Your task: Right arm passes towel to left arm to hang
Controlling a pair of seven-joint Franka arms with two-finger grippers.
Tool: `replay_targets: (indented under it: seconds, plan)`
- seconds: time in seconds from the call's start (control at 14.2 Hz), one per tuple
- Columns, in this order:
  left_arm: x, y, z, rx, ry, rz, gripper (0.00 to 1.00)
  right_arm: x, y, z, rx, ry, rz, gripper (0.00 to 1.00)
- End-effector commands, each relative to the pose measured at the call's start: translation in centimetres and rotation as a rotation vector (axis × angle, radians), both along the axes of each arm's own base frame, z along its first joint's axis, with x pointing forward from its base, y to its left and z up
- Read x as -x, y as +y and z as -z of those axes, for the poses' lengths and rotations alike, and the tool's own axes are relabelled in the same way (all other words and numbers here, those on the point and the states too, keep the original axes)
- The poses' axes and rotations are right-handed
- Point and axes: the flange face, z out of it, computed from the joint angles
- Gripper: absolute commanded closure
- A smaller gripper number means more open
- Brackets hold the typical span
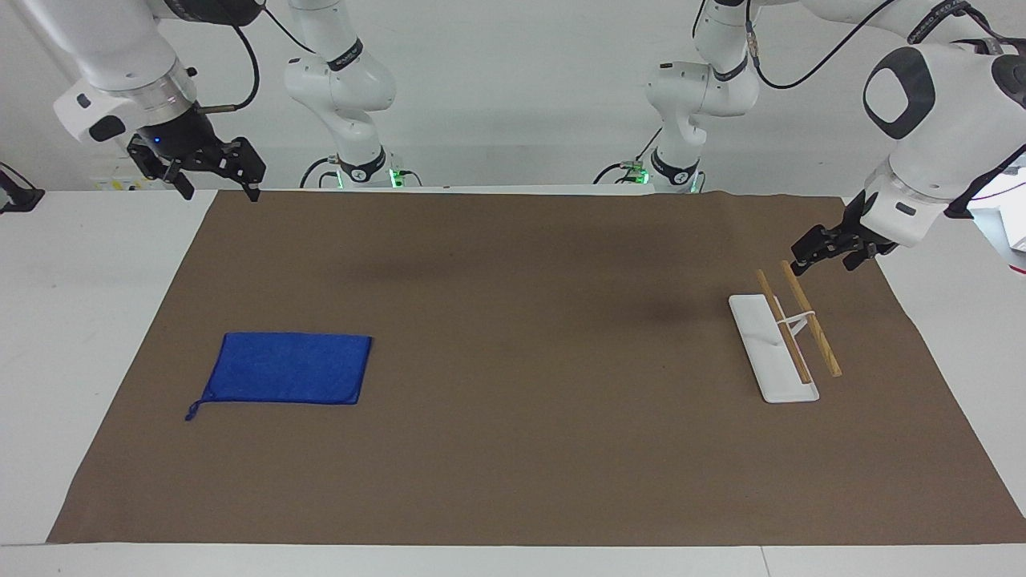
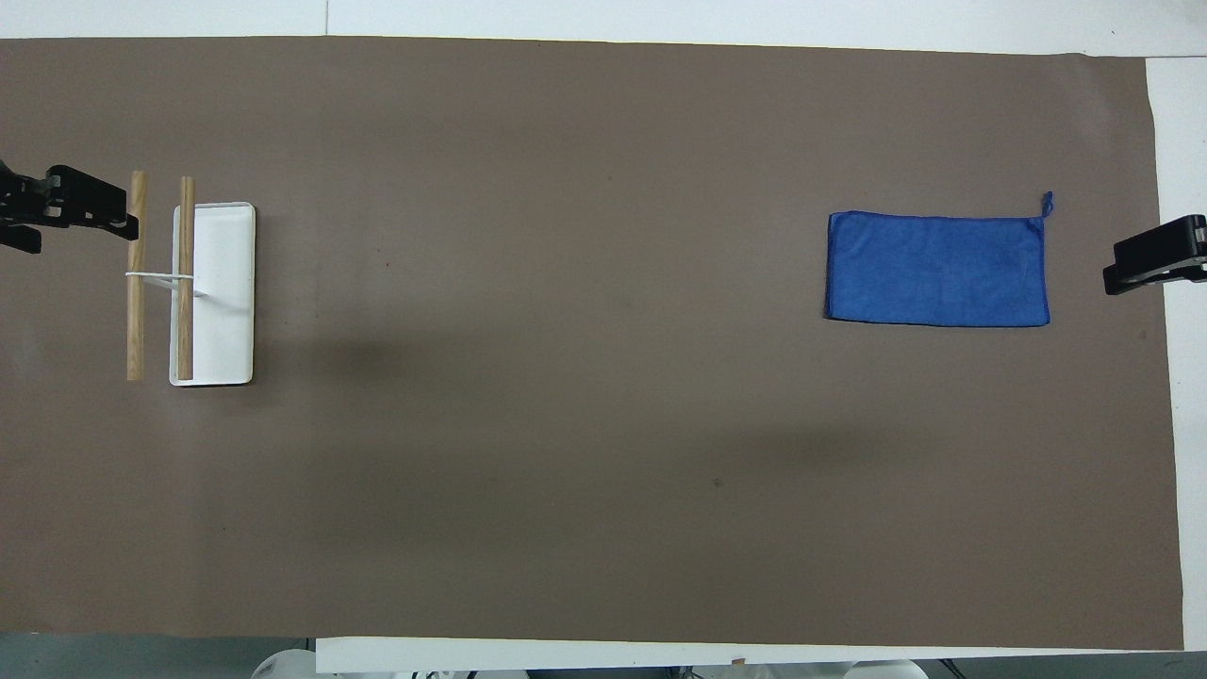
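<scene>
Across the middle of both frames you have the surface under a brown mat, with the right arm at the upper left of the facing view and the left arm at its upper right. The white rack with two wooden rods stands right of centre there, and the towel lies flat at lower left, its loop at the bottom-left corner. Your right gripper hangs with fingers spread at the mat's upper-left corner, clear of the towel; the left gripper hovers just above the rack's rods, its fingers open.
</scene>
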Motion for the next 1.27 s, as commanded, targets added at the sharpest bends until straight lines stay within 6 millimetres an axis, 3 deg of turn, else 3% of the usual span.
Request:
replay_targets:
  seconds: [0.0, 0.28, 0.56, 0.71, 0.85, 1.06, 1.2]
  plan:
    - [0.4, 0.2, 0.2, -0.009, -0.013, 0.005, 0.0, 0.2, -0.1, 0.1, -0.016, 0.0, -0.012, 0.0]
    - [0.2, 0.5, -0.1, -0.018, -0.027, 0.008, 0.0, 0.2, 0.0, 0.1, -0.018, 0.002, -0.009, 0.0]
    - [-0.2, 0.9, -3.6, -0.094, -0.087, 0.025, 0.0, 0.6, 0.1, 0.0, -0.021, 0.017, -0.023, 0.0]
    - [0.2, 1.4, -4.1, -0.092, -0.088, 0.021, 0.0, -0.1, -0.3, 1.2, -0.021, -0.019, -0.056, 0.0]
    - [0.3, 1.5, -4.0, -0.091, -0.076, 0.021, 0.0, -1.8, -0.8, 4.2, -0.015, -0.065, -0.075, 0.0]
    - [0.5, 1.4, -3.9, -0.091, -0.062, 0.021, 0.0, -6.4, -1.6, 11.5, -0.031, -0.066, -0.073, 0.0]
    - [0.6, 1.3, -4.3, -0.09, -0.068, 0.019, 0.0, -8.2, -1.7, 15.8, -0.037, -0.075, -0.073, 0.0]
